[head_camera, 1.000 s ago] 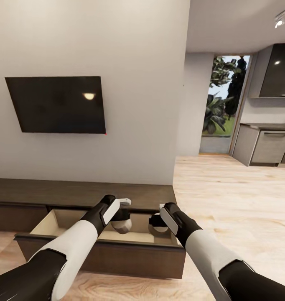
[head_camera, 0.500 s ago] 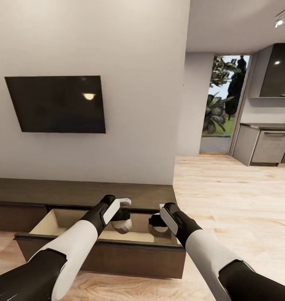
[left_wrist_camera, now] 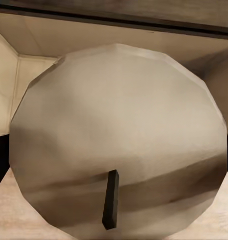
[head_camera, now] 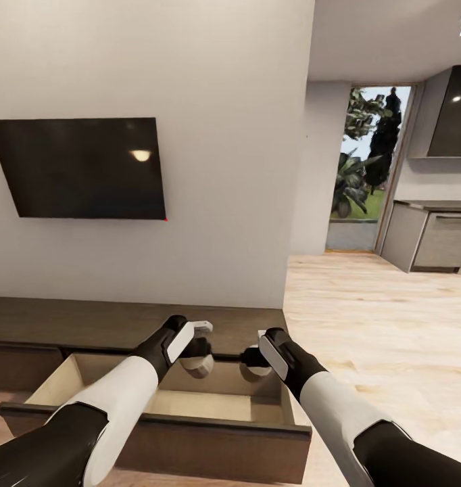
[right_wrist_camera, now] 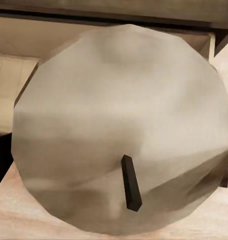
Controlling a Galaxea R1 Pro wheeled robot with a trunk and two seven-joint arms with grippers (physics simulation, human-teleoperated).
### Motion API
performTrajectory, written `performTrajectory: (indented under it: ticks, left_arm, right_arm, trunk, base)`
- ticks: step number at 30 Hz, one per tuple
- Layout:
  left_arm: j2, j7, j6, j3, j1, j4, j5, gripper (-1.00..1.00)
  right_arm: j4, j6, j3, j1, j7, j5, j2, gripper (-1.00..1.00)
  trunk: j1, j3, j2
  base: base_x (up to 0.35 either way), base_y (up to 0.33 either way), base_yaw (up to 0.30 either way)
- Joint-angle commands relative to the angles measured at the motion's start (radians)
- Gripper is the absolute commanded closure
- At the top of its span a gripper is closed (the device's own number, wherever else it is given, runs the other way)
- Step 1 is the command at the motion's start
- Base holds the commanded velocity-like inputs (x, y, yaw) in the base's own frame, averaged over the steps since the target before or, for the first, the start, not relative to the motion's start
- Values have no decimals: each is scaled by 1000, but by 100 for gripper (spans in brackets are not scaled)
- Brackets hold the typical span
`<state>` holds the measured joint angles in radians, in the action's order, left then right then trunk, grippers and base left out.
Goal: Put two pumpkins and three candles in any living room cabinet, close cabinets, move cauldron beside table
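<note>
**Both arms over the open drawer, a candle at each wrist**

Nearest to me, each wrist camera looks straight onto the round tan end of a candle with a short dark wick: one at the left wrist (left_wrist_camera: 119, 140), one at the right wrist (right_wrist_camera: 121, 130). Each sits so close to its lens that I cannot see the fingers around it, so I cannot tell from these views how the jaws stand.

From the head camera, my left gripper (head_camera: 198, 357) and right gripper (head_camera: 254, 362) hang side by side above the pulled-out drawer (head_camera: 156, 426) of the cabinet (head_camera: 122, 325). A pale rounded shape, the left candle (head_camera: 198, 365), shows at the left gripper's tip; another, the right candle, shows at the right gripper's tip. The drawer's light tan inside is open below both of them.

Beyond the cabinet's flat top stands the white wall with a dark television (head_camera: 82, 168) mounted on it. Farther right, the wood floor (head_camera: 379, 311) runs to a doorway (head_camera: 369, 169) with greenery outside and grey kitchen units (head_camera: 433, 237).
</note>
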<state>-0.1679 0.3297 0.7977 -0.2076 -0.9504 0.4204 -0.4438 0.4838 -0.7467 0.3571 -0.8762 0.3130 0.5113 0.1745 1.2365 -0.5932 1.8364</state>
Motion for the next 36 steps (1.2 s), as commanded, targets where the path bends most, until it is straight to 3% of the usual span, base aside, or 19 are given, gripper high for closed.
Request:
performTrajectory:
  ticks: [1,12,36]
  left_arm:
    - [1,8,2,-7,-1,1,-10,100]
    - [-1,8,3,-7,-1,1,-12,100]
    - [-2,8,5,-9,1,-9,-14,100]
  right_arm:
    - [1,-2,3,-1,11,9,0,100]
    - [1,-1,3,-1,11,9,0,100]
    - [1,-2,3,-1,9,9,-1,100]
  trunk:
    - [0,-1,1]
    - [0,-1,1]
    - [92,-76,169]
  base:
    - [187,0,0]
    - [35,0,0]
    - [0,0,0]
